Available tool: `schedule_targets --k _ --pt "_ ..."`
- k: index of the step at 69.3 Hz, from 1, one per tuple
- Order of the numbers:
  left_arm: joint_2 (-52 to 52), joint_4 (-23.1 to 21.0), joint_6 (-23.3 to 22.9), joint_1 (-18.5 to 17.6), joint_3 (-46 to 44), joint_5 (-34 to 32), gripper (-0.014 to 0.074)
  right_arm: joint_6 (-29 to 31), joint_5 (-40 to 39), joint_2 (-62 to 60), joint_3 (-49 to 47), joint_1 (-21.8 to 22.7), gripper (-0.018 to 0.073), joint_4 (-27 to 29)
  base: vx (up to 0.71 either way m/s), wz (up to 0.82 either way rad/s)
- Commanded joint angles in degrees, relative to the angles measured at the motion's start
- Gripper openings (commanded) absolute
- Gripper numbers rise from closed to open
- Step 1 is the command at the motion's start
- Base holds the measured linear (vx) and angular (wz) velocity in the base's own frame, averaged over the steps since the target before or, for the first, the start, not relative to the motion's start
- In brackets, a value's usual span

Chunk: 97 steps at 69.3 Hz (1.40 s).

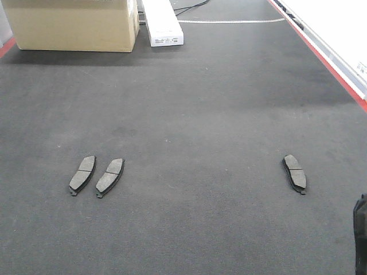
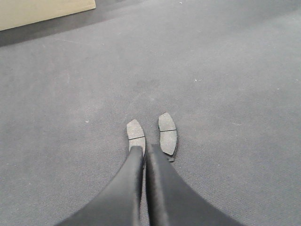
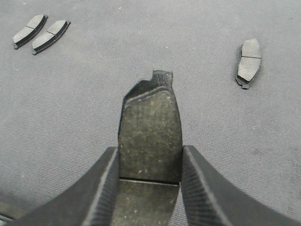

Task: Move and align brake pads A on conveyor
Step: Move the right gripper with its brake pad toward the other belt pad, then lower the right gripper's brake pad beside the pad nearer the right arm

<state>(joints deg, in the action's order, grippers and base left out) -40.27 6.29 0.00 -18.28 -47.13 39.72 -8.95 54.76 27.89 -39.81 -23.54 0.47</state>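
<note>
**A pad is held up high and could drop or land crooked**

The belt [image 1: 189,103] is big and dark, with lots of bare room in the middle. A red strip [image 1: 321,57] is seen along its right side, and a box [image 1: 74,23] and a white block [image 1: 162,23] are seen at the far end. All of these are well apart from the pads, so nothing is in the way there.

Two pads [image 1: 83,173] [image 1: 110,175] are laid side by side on the left, near each other and tilted the same way. A third pad [image 1: 295,172] is laid alone on the right, well apart from them.

A fourth pad [image 3: 150,136] is gripped between the fingers of the right gripper [image 3: 149,165], held above the belt. It is held by its sides only, so it could slip out. It could also be set down turned the wrong way, or pushed into the third pad if it is put too near.

The left gripper [image 2: 144,155] is pressed closed with nothing in it. Its tips are well above the belt, too high to bump the left pad out of line.
</note>
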Motion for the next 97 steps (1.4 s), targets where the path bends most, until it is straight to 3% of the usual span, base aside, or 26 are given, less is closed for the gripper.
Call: schedule_targets --k 1,36,48,64,97 --pt "0.2 0.0 0.0 0.0 -1.6 -4.0 -0.0006 0.1 -5.0 0.4 -1.6 0.1 -0.0012 -0.1 0.00 0.00" --pt "0.2 0.0 0.0 0.0 -1.6 -3.9 -0.0006 -3.1 -5.7 9.1 -1.6 0.3 -0.0012 -6.2 0.00 0.00" --pt "0.2 0.0 0.0 0.0 -1.6 -3.9 -0.0006 -2.5 -8.6 14.9 -1.6 5.9 -0.0011 -3.5 0.00 0.00" --pt "0.2 0.0 0.0 0.0 -1.6 -3.9 -0.0006 7.6 -11.1 25.1 -4.3 14.9 -0.0010 3.4 0.00 0.00" --pt "0.2 0.0 0.0 0.0 -1.6 -3.9 -0.0006 9.8 -9.5 52.6 -21.8 15.5 -0.0010 3.6 0.00 0.00"
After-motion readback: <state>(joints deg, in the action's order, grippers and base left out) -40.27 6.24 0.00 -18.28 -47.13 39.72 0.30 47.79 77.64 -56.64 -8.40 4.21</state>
